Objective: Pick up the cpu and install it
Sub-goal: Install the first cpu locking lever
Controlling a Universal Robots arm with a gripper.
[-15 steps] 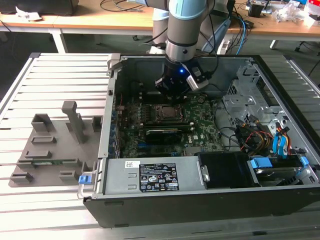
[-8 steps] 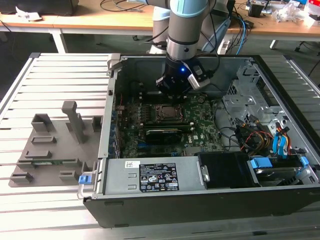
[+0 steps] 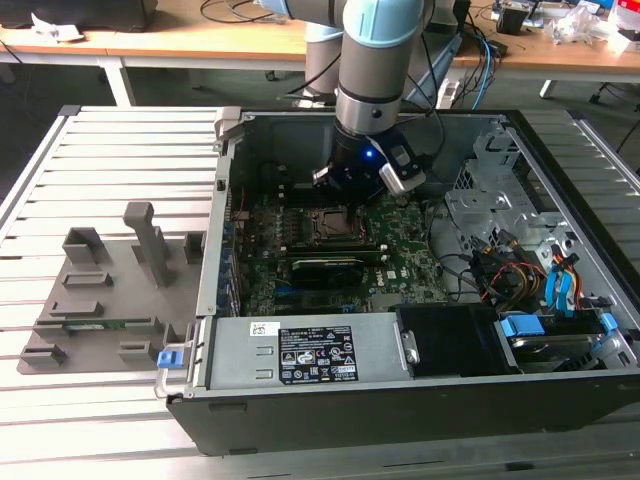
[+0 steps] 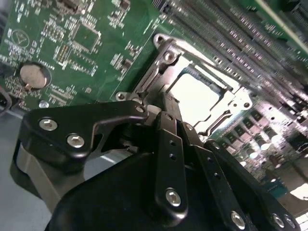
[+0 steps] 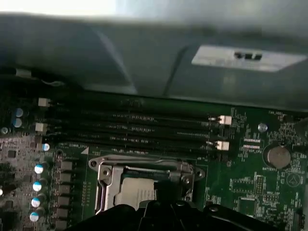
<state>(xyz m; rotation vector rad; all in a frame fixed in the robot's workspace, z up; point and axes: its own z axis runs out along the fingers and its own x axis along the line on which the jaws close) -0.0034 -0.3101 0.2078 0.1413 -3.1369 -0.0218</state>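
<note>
1. Slatted grey metal makes up the table (image 3: 120,140) I am working over, and wooden desks (image 3: 200,40) with loose cables stand behind it.
2. On the table lies an open black computer case (image 3: 420,400), its side off, so I look straight down onto the green motherboard (image 3: 400,260).
3. Near the table's edge on the exterior view's left sits a grey plastic fixture tray (image 3: 110,290) with upright posts, just beside the case wall.
4. My arm (image 3: 375,70) reaches down into the case from the far side, and the hand (image 3: 352,180) hangs low over the motherboard, directly above the socket frame (image 3: 335,225).
5. In the second wrist view the hand (image 4: 169,120) shows as black linkages with silver screws. Its fingertips (image 4: 168,113) sit drawn close together right at the near edge of the socket frame (image 4: 159,72). I cannot tell whether they touch it, but they grip nothing.
6. The cpu (image 4: 195,94) lies flat inside the socket frame, its pale silvery top bright in the second wrist view. In the first wrist view I see it (image 5: 137,192) in the same place, with the hand's dark body (image 5: 173,216) covering its near part.
7. Long memory slots (image 5: 134,127) run parallel just beyond the socket, toward the case wall.
8. A round coin battery (image 5: 278,155) sits on the board to one side of the socket, well apart from the hand.
</note>
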